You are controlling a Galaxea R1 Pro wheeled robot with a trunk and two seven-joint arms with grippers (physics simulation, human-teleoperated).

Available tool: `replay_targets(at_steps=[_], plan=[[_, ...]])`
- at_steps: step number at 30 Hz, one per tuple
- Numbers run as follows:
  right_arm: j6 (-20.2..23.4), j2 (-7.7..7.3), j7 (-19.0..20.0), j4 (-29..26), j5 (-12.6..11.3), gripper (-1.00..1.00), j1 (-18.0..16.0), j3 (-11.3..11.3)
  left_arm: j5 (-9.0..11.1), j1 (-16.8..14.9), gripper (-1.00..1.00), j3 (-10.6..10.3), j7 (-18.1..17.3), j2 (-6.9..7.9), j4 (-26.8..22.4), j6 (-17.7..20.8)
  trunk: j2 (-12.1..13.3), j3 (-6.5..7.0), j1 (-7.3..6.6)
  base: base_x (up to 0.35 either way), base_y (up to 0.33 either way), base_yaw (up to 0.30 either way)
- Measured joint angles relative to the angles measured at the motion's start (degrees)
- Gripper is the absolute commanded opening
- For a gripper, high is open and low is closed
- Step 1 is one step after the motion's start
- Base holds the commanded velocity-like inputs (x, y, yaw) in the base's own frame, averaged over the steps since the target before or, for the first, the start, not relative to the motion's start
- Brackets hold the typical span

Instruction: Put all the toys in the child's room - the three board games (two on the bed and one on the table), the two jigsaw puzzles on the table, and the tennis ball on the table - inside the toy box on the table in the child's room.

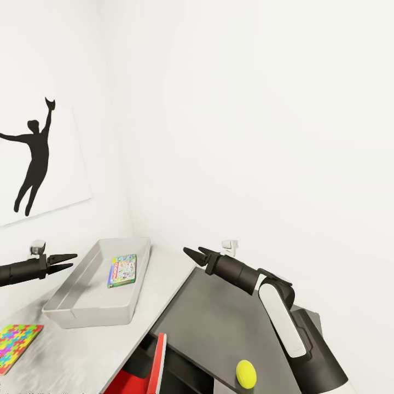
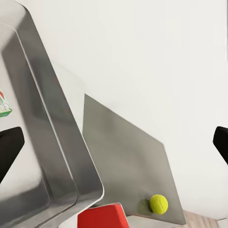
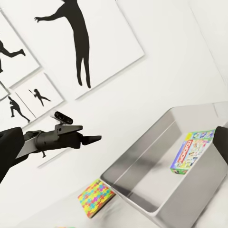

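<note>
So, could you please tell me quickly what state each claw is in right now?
Left claw: open, holding nothing.
Right claw: open, holding nothing.

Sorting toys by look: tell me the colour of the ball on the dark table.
The tennis ball is yellow-green; the left wrist view shows it best.

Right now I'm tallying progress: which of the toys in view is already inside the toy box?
The board game; it lies flat in the toy box. The jigsaw puzzle and tennis ball remain outside.
</note>
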Motion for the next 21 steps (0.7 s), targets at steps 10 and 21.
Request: replay_targets(at_steps=[10, 21], plan=[[-1.64, -0.07, 0.09, 0.00, 0.04, 1.00, 0.04, 0.00, 0.03, 0.01, 1.00, -0.01, -0.77, 0.01, -0.01, 0.00, 0.01, 0.91, 0.02, -0.211, -0.039, -0.002], [-2.19, -0.10, 0.12, 0.02, -0.03, 1.00, 0.08, -0.01, -0.01, 0.00, 1.00, 0.02, -1.11, 0.07, 0.00, 0.00, 0.01, 1.90, 0.00, -0.195, -0.093, -0.127]])
